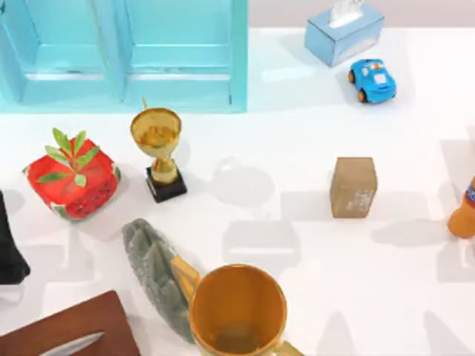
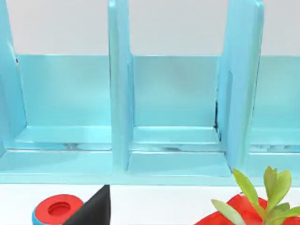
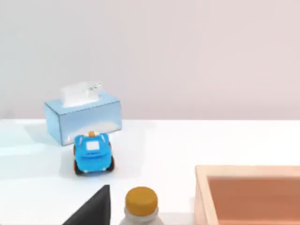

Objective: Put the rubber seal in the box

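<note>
Jaws on both grippers: you can't tell their state, each wrist view catches just a dark fingertip wedge, left gripper (image 2: pixel 93 208) and right gripper (image 3: pixel 91 208). Your left arm (image 1: pixel 9 245) sits at the left table edge, facing the blue shelf (image 2: pixel 119 93) with its open compartments; a red-and-blue cap (image 2: pixel 56 209) lies just beside its fingertip. Your right arm looks out over a bottle (image 3: pixel 139 205) with a yellow cap toward the toy car (image 3: pixel 93 153) and tissue box (image 3: pixel 83 115) at the far right, with a wooden box (image 3: pixel 248 194) near it. Rubber seal (image 1: pixel 353 187) stands upright on the white table (image 1: pixel 297 297), right of centre, apart from everything, not gripped. Left of it you've got a gold trophy (image 1: pixel 158 152), a red strawberry-like block (image 1: pixel 72 178), a grey cloth (image 1: pixel 152 274) and an orange cup (image 1: pixel 237 311) at the near edge.
</note>
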